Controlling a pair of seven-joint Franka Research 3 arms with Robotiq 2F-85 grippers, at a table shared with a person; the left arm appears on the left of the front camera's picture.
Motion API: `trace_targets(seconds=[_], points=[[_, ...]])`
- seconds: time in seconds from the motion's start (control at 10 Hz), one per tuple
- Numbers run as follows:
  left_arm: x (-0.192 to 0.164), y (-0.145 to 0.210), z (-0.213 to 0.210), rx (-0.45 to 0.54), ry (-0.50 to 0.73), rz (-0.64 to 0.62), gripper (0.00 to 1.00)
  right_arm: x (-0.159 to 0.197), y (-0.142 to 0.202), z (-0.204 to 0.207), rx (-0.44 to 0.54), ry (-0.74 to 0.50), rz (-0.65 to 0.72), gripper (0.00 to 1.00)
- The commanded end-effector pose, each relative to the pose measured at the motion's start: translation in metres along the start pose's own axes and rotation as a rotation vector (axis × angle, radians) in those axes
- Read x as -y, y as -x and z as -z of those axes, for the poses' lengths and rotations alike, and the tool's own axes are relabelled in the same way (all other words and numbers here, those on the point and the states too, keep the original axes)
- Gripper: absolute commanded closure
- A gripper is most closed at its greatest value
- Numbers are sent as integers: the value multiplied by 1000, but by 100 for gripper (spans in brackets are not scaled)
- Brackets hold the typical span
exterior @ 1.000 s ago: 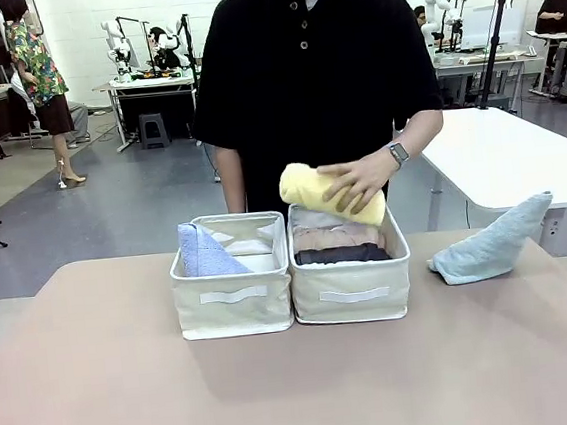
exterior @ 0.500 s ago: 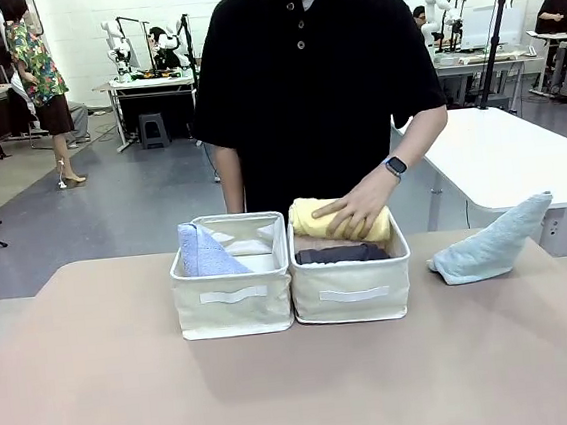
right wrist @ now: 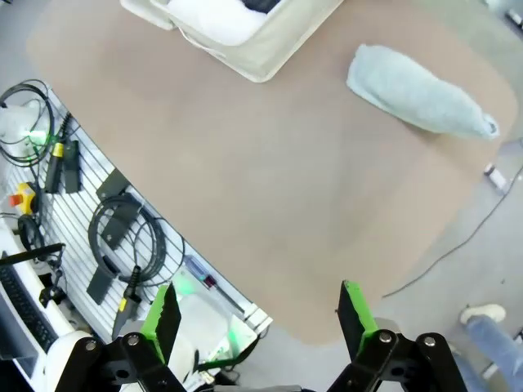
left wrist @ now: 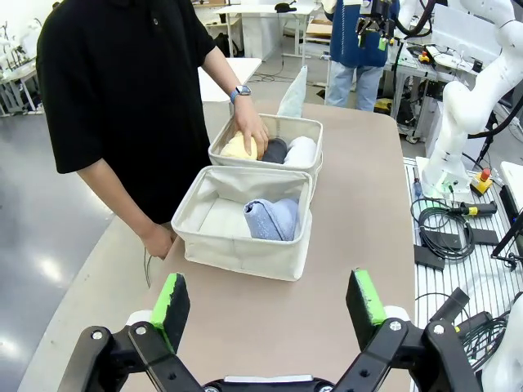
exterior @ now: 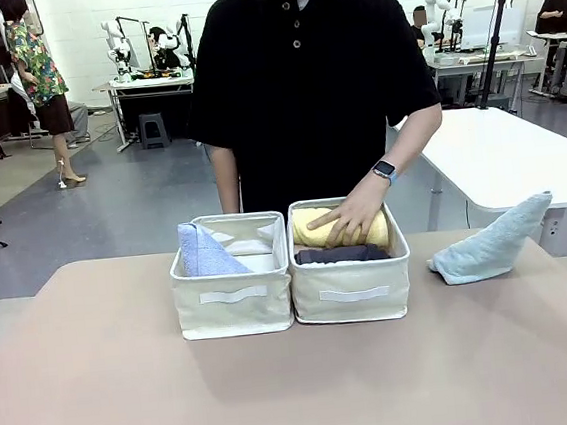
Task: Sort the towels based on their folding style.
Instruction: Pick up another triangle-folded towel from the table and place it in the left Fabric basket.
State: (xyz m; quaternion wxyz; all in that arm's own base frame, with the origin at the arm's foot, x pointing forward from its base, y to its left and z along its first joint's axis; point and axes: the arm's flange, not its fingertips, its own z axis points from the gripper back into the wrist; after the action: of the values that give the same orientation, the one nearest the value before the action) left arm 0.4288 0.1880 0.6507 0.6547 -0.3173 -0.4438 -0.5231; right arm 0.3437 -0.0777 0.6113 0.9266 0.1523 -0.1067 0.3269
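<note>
Seat yellow towel (exterior: 315, 227) flat in right bin (exterior: 351, 291), snug against grey towel (exterior: 343, 254); left gripper (left wrist: 270, 302), right gripper (right wrist: 257, 314) wide, empty.

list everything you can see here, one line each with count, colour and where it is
table: one, tan, under everything
left bin: one, beige, mid table
right bin: one, beige, right beside the left bin
lavender-blue towel: one, folded, in the left bin
yellow towel: one, rolled, in the right bin, under a hand
dark grey towel: one, in the right bin, next to the yellow one
white towel: one, in the right bin, beside the dark grey one
pale teal towel: one, wedge, on the table right of the bins
watch hand: one, on the yellow towel
other hand: one, at the table edge by the left bin
left gripper: one, black with green pads, open
right gripper: one, same colours, open
</note>
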Motion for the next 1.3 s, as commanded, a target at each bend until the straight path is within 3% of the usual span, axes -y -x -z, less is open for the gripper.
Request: trace_targets(seconds=[0.0, 0.2, 0.3, 0.4, 0.5, 0.7, 0.8, 1.0, 1.2], points=[[3, -1, 0, -1, -14, -1, 0, -2, 1, -4, -1, -4, -1, 0], [3, -1, 0, -1, -14, -1, 0, -2, 1, -3, 4, 3, -2, 0], [3, -1, 0, -1, -14, -1, 0, 14, -25, 12, -42, 10, -53, 0], [3, -1, 0, -1, -14, -1, 0, 32, -49, 22, -83, 60, -166, 0], [3, -1, 0, -1, -14, -1, 0, 63, -77, 25, -42, 175, -245, 0], [3, -1, 0, -1, -14, -1, 0, 98, -107, 45, -12, 289, -505, 0], [3, -1, 0, -1, -14, -1, 0, 108, -116, 55, -24, 320, -549, 0], [3, -1, 0, -1, -14, -1, 0, 126, -130, 70, -84, 246, -572, 0], [3, -1, 0, -1, -14, -1, 0, 111, -127, 61, -69, 303, -554, 0]])
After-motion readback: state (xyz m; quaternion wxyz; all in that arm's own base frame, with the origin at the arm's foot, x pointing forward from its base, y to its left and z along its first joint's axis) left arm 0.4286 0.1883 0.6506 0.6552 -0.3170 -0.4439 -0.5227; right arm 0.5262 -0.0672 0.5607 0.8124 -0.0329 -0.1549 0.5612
